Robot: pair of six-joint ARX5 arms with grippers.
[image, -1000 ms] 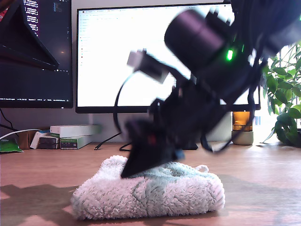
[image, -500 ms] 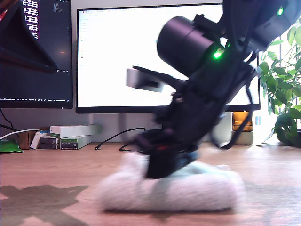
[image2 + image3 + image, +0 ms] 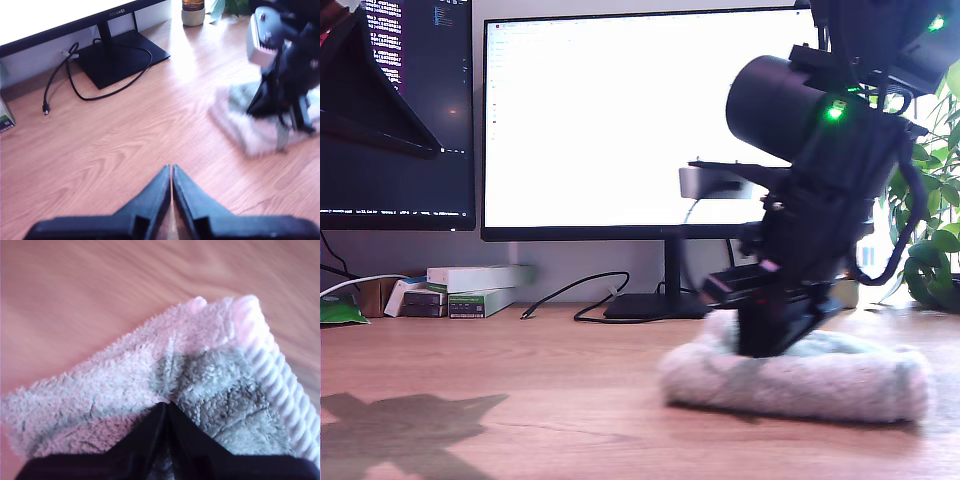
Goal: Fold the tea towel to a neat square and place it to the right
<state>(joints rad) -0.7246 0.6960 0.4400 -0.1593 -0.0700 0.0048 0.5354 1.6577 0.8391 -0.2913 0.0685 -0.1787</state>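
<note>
The tea towel (image 3: 820, 378) lies folded into a thick fluffy pad on the wooden desk at the exterior view's right. My second gripper (image 3: 772, 345) stands on its top, jaws shut, pinching the pile; in the second wrist view its closed tips (image 3: 165, 407) dig into the terry near the ribbed corded edge (image 3: 280, 375). My first gripper (image 3: 171, 169) hovers shut over bare wood with nothing between its fingers. It looks across at the towel (image 3: 235, 127) and the second arm (image 3: 287, 65). The first arm does not show in the exterior view.
A large white-lit monitor (image 3: 620, 120) stands behind, its black foot (image 3: 655, 305) and a loose cable (image 3: 575, 295) on the desk. A dark screen (image 3: 395, 110) and small boxes (image 3: 470, 285) sit at the exterior view's left, a plant (image 3: 925, 200) at its right.
My second gripper has dragged the folded towel across the desk toward the exterior view's right, from the middle to the right side. The towel kept its folded shape.
</note>
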